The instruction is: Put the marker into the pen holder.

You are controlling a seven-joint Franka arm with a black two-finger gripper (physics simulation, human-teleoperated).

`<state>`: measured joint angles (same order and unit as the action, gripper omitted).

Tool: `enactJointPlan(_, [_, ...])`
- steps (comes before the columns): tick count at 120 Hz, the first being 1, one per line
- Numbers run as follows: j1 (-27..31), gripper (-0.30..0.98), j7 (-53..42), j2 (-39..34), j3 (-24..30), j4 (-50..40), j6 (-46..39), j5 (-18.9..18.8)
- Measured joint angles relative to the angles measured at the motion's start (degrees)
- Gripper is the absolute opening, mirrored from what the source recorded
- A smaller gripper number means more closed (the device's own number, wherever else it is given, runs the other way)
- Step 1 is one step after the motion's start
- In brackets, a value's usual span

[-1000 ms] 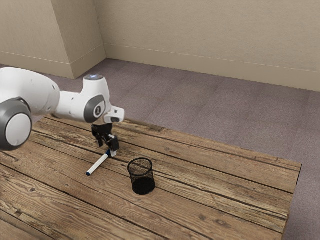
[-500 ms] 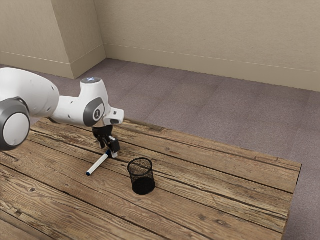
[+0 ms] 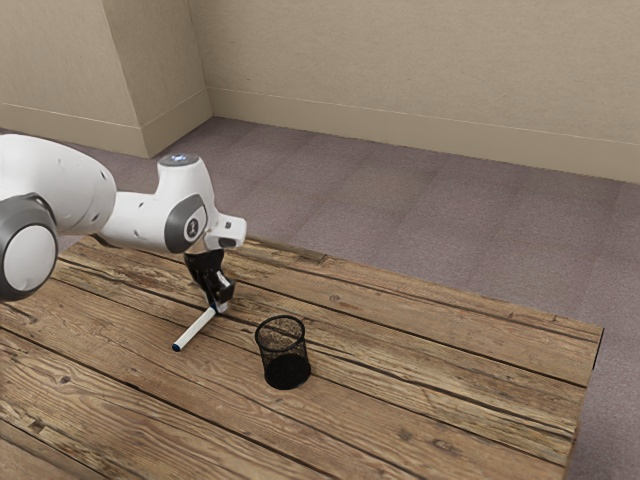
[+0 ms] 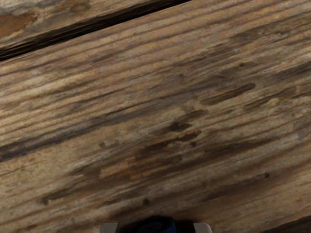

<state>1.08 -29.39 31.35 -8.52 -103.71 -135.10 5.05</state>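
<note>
One upright pen holder (image 3: 287,372), marker (image 3: 196,330) outside, on wooden table (image 3: 450,400)

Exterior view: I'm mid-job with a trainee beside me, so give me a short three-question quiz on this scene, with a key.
1. True or false: the black wire-mesh pen holder stands upright on the brown wooden table.
2. Where is the black two-finger gripper? A) at the holder's rim; B) at one end of the slim white marker with dark blue ends; C) beyond the table's edge.
3. Fill in: the holder stands nearer the exterior view's ____ than the marker does.

Key: 1 true; 2 B; 3 right.
</note>
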Motion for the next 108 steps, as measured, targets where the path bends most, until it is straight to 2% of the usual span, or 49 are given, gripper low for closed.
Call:
enactJointPlan(32, [-0.05, -0.06, 0.43, -0.06, -0.05, -0.25, -0.47, -0.6])
enactJointPlan(60, [-1.03, -0.09, 1.38, -3.27, -0.11, -0.33, -0.84, -1.6])
enactJointPlan(108, [-3.9, -0.1, 2.93, -13.94, -0.12, -3.66, -0.73, -2.42])
